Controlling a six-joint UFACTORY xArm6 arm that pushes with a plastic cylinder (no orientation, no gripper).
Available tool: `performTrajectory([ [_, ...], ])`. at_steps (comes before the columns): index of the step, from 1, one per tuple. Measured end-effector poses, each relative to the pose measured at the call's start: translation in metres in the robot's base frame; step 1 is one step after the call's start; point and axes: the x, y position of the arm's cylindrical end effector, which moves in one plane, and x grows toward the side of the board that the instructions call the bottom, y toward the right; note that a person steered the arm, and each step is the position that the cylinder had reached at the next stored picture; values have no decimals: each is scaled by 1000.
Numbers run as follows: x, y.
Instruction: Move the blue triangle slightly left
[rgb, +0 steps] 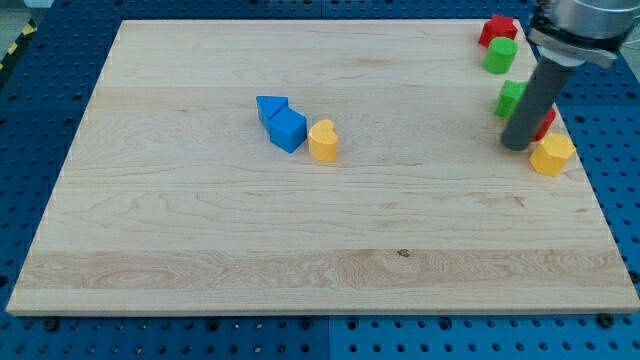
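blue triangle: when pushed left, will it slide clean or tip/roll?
Likely slides flat: the blue triangle sits low with flat faces on the smooth wooden board. It looks rigid and probably light. It touches the blue cube, so an off-centre push may rotate it.

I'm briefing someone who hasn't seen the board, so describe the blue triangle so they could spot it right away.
Start at the wooden board and look a little to the view's left of its middle, in the upper half, where three blocks sit in a tight row. The blue triangle is the leftmost, against the blue cube, with the yellow heart-shaped block beyond. It is the wedge-shaped blue one.
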Motion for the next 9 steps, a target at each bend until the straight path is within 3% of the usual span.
performTrajectory([
  [3, -60, -171],
  [6, -60, -355],
  [7, -60, -372],
  [9, -54, -300],
])
